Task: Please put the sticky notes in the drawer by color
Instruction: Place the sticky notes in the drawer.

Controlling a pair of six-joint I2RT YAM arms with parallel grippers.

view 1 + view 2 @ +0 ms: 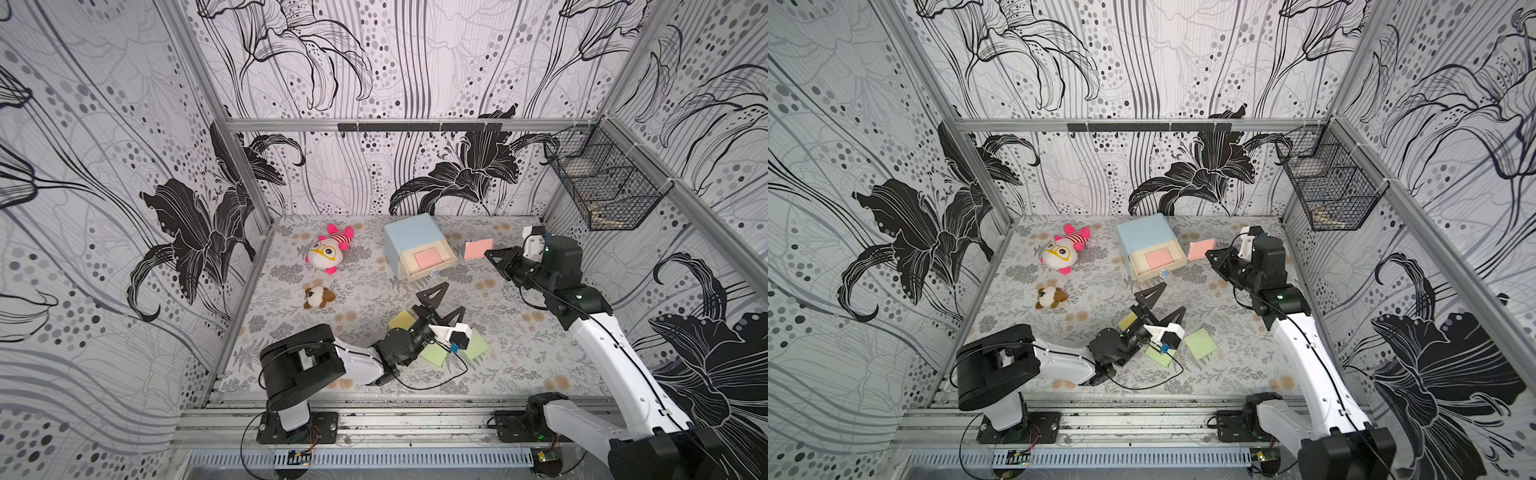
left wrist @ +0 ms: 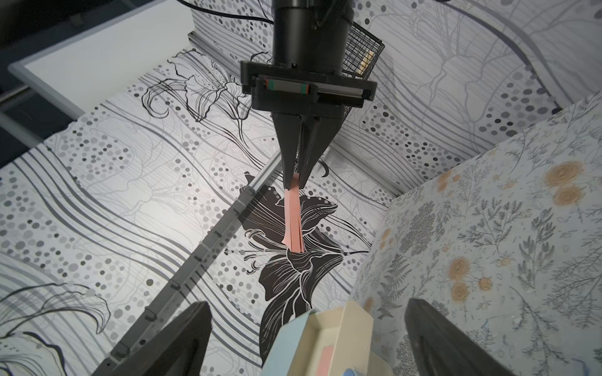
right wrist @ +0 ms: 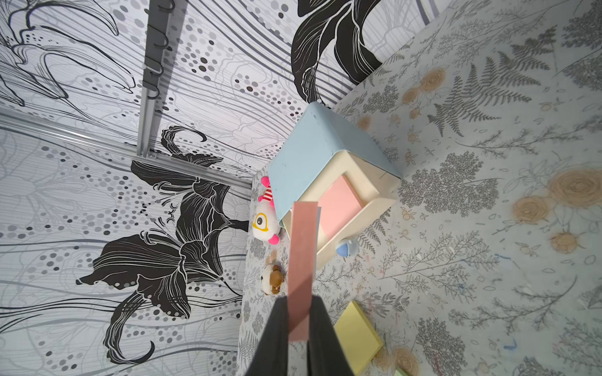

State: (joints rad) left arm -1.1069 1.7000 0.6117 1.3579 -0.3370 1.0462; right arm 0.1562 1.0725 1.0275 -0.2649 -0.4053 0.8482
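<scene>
**Pink pad** (image 1: 478,249), held in the air just beside the pulled-out drawer (image 1: 432,271) of the pale-blue chest (image 1: 409,235), on the side toward the right arm. It touches neither the drawer nor the table (image 1: 519,340). The right gripper (image 1: 488,253) is clenched on one edge of the pad, and the rest stands free. Edge-on in the left wrist view, the pad is thin and its sheets part slightly at the free end. It is judged light, limp and easily fanned or creased, so it is best pinched at an edge with modest force and laid in flat. A second pink pad (image 1: 428,258) lies flat inside the drawer, which suggests this is the pink compartment. Nearer the arm bases, the yellow pad (image 1: 400,320), a green pad (image 1: 432,357) and a further green pad (image 1: 478,344) lie flat on the table. Each probably offers only a thin edge to grip. The left gripper (image 1: 456,296) hovers by them, jaws released wide and empty.
</scene>
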